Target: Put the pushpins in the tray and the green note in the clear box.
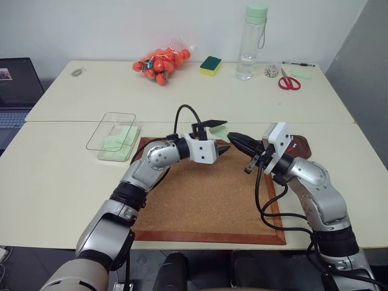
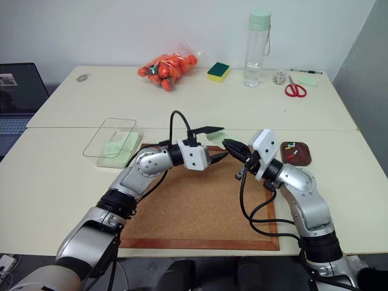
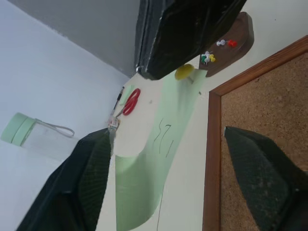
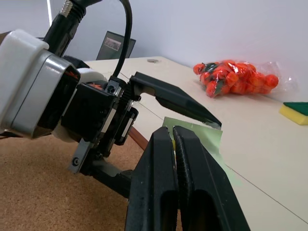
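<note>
**Handover of the green note above the cork board**

Note first: the green note (image 3: 159, 159) hangs in the air between the two grippers, above the far edge of the cork board (image 1: 206, 200), curled along its length. The right gripper (image 1: 237, 140) has its two fingers pressed together at the note's end; a yellow pushpin (image 3: 184, 72) sits right at those fingertips in the left wrist view, and it seems the pin is pinched there with the paper, though the contact itself is hidden by the fingers. From that end the note's long axis runs toward the left gripper (image 1: 219, 136), which points across at the right one with its fingers spread, one above the paper and one below, not yet touching it.

The left arm is plainly the nearer one for the next grip: the free end of the note lies inside its open jaws, so closing should take the paper. The clear box (image 1: 115, 136) stands on the table off the board's far left corner, on this arm's side, with a pale green pad under or inside it. The tray (image 2: 296, 152) lies just beyond the right gripper, off the board's far right corner, already holding several pushpins (image 3: 219, 48).
</note>
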Controlling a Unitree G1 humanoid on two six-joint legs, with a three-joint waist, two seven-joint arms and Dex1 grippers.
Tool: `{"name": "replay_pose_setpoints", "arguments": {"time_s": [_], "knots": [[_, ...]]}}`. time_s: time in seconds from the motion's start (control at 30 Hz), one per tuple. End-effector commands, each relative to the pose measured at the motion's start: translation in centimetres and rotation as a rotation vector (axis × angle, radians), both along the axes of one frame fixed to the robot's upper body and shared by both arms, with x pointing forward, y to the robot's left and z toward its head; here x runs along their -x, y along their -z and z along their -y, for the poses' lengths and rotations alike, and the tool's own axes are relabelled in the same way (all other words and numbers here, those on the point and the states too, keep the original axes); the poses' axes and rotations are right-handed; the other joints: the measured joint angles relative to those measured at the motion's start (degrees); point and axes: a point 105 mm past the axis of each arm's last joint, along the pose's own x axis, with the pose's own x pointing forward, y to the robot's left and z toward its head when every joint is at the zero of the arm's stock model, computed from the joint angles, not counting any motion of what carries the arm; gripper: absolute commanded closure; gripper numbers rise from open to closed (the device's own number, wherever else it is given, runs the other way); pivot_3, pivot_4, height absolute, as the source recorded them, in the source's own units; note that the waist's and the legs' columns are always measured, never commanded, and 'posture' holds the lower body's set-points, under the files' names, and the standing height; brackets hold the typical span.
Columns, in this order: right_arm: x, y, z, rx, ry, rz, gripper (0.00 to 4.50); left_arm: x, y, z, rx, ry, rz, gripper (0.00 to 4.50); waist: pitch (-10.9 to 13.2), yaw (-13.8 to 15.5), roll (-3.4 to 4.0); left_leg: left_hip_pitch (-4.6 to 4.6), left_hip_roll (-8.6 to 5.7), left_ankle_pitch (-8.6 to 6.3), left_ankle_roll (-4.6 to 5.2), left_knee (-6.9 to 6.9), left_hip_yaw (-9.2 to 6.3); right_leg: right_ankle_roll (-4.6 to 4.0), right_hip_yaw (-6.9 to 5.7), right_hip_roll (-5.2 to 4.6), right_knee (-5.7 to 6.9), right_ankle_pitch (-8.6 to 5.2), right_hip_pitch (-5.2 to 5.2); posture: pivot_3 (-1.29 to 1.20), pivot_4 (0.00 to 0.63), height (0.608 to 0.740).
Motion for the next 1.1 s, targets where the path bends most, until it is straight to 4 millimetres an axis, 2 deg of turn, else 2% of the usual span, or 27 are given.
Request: {"name": "replay_pose_setpoints", "arguments": {"time_s": [0.03,0.1,0.17,0.37,0.5,0.6,0.9,1.0,1.1], "knots": [[0.6,-1.5,-0.4,-0.034,-0.018,0.044,4.50,0.5,-0.8,0.7,-0.005,0.050,0.055,1.67,0.0,0.0,0.00,0.00,0.00,0.00,0.00,0.00,0.00,0.00,0.00,0.00,0.00,0.00,0.00,0.00,0.150,0.740],[0.5,-1.5,-0.4,-0.037,-0.017,0.042,4.50,0.6,-0.7,0.7,-0.012,0.059,0.059,2.11,0.0,0.0,0.00,0.00,0.00,0.00,0.00,0.00,-0.01,0.00,-0.01,0.00,0.01,0.00,0.00,0.00,0.150,0.740],[0.5,-1.6,-0.5,-0.040,-0.016,0.040,4.50,0.7,-0.7,0.8,-0.017,0.064,0.064,2.37,0.0,0.0,0.00,0.00,0.00,0.00,0.00,0.01,-0.02,0.00,-0.02,0.00,0.02,0.00,0.00,0.00,0.150,0.740],[0.2,-1.7,-0.4,-0.062,-0.001,0.021,4.50,0.7,-0.8,0.8,-0.022,0.063,0.087,3.66,0.0,0.0,0.00,0.01,0.00,0.00,0.00,0.01,-0.01,0.00,-0.01,0.00,0.03,0.00,0.00,0.00,0.150,0.740],[-0.8,-2.1,0.2,-0.129,0.063,-0.054,4.50,0.8,-0.6,0.7,-0.030,0.063,0.092,4.44,0.0,0.0,0.00,0.01,0.01,0.00,0.00,0.01,-0.01,0.00,-0.01,0.00,0.04,0.00,0.00,0.00,0.150,0.740],[-1.4,-3.0,0.6,-0.183,0.091,-0.104,4.50,0.9,-0.4,0.7,-0.037,0.067,0.093,4.44,0.0,0.0,0.00,0.01,0.01,0.00,0.00,0.02,-0.02,0.00,-0.01,0.00,0.06,0.00,0.00,0.00,0.150,0.740],[-1.5,-4.6,1.5,-0.265,0.103,-0.158,4.50,1.1,0.0,0.6,-0.051,0.072,0.092,4.44,0.0,0.0,0.00,-0.02,0.00,0.00,0.00,0.02,-0.02,-0.01,-0.01,0.00,0.06,0.00,-0.02,0.00,0.150,0.740],[-2.0,-5.2,3.6,-0.266,0.184,-0.124,4.50,1.1,-0.1,0.2,-0.044,0.062,0.088,4.44,0.0,0.0,0.00,-0.02,0.00,0.00,0.00,0.02,-0.02,-0.01,-0.02,0.00,0.07,0.00,-0.02,0.00,0.150,0.740],[-2.7,-4.4,6.3,-0.191,0.305,-0.091,4.50,1.3,-0.4,-0.2,-0.029,0.054,0.089,4.44,0.0,0.0,0.00,-0.01,-0.02,0.00,0.01,0.02,-0.01,0.00,-0.01,-0.01,0.07,0.00,-0.01,0.00,0.150,0.740]]}}
